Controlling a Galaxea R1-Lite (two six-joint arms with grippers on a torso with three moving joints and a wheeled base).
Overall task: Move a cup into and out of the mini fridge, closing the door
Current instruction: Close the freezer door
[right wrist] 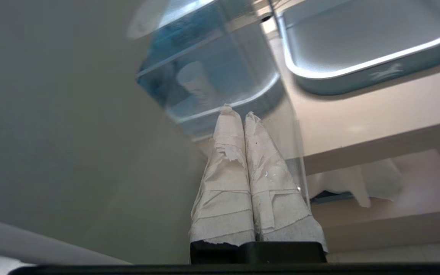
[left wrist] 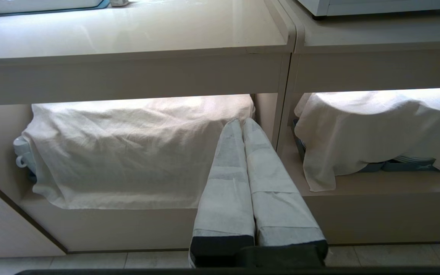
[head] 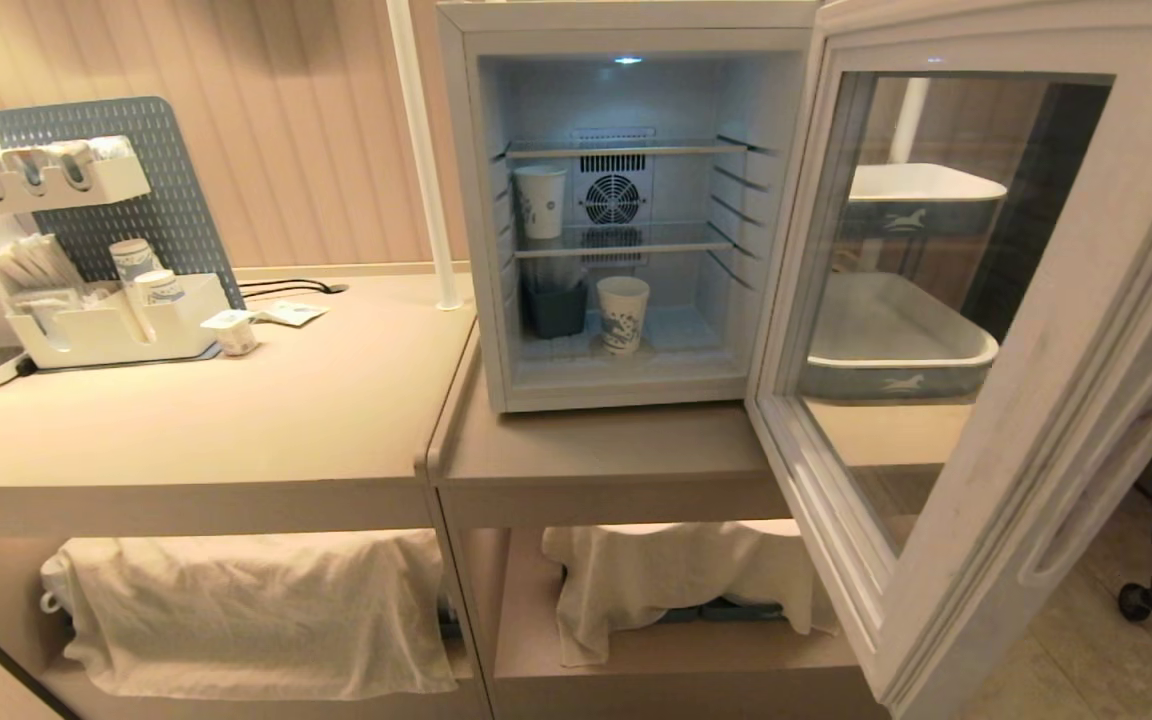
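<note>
The right gripper [right wrist: 241, 111] has its two taped fingers pressed together, with nothing between them. In its own wrist view it sits close to the outside of the door [head: 986, 330], and its tips point at the glass window. Through the glass you can see a blurry cup shape and the lit shelves. My guess is that the fingers are shut so the gripper can act like one stiff stick and push the door closed.

The left gripper [left wrist: 242, 121] is also shut and holds nothing. It hangs low in front of the counter, pointing at a white cloth [left wrist: 128, 152] draped over the lower shelf. It looks parked, out of the way.

Neither arm shows in the head view. There, the mini fridge [head: 626, 200] stands on the counter [head: 236, 400] at about twelve o'clock, and its door swings wide open toward three o'clock, far out over the counter's edge. The little light inside is on.

The cup [head: 623, 314] stands upright on the fridge floor, a bit toward six o'clock inside the box, just beside a dark bin [head: 554, 305] at its nine o'clock. A second cup [head: 541, 201] stands on the middle wire shelf at about ten o'clock, near the round fan [head: 614, 198].

Behind the door glass, at three o'clock, two trays [head: 921, 190] sit one above the other. At nine o'clock on the counter, a white rack [head: 111, 335] holds more cups.

With the cup already inside, closing the door seems to be the step now.
</note>
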